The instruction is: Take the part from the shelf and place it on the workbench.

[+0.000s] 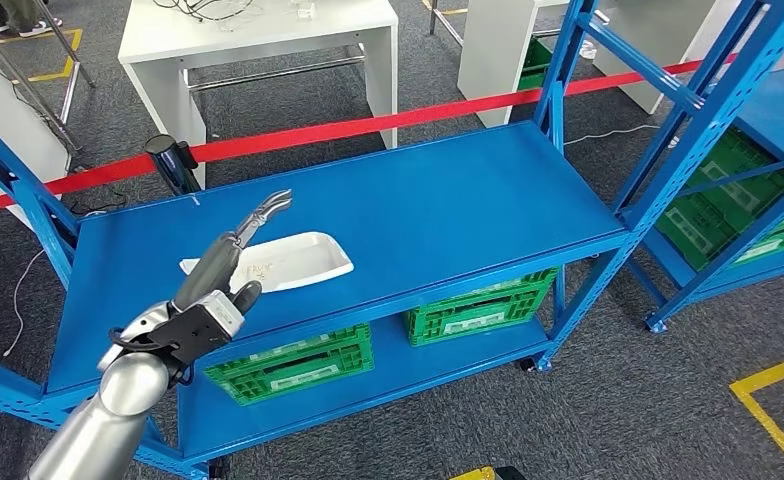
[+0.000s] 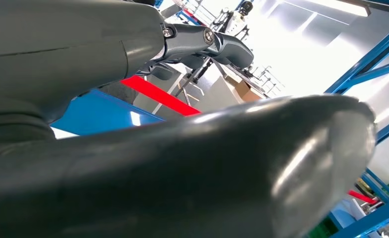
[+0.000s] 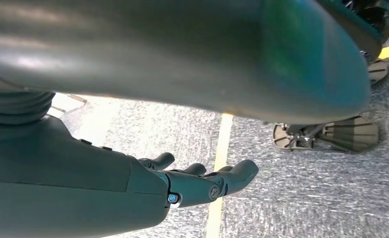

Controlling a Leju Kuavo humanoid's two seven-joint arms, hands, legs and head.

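1. One part [image 1: 286,260] to fetch: a white, shallow, tray-shaped moulding, smooth and glossy, lying flat on the blue metal shelf [image 1: 448,205].
2. My left hand [image 1: 230,262] hovers over its near end, fingers apart, holding nothing.
3. I'd lower and grip the raised rim.
4. Right hand [image 3: 192,181] hangs loose, empty.

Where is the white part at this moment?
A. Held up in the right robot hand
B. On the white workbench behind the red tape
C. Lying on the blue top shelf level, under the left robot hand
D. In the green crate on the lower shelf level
C: in the head view, the white part lies flat on the blue shelf, and the left robot hand reaches over its near end with the fingers spread.
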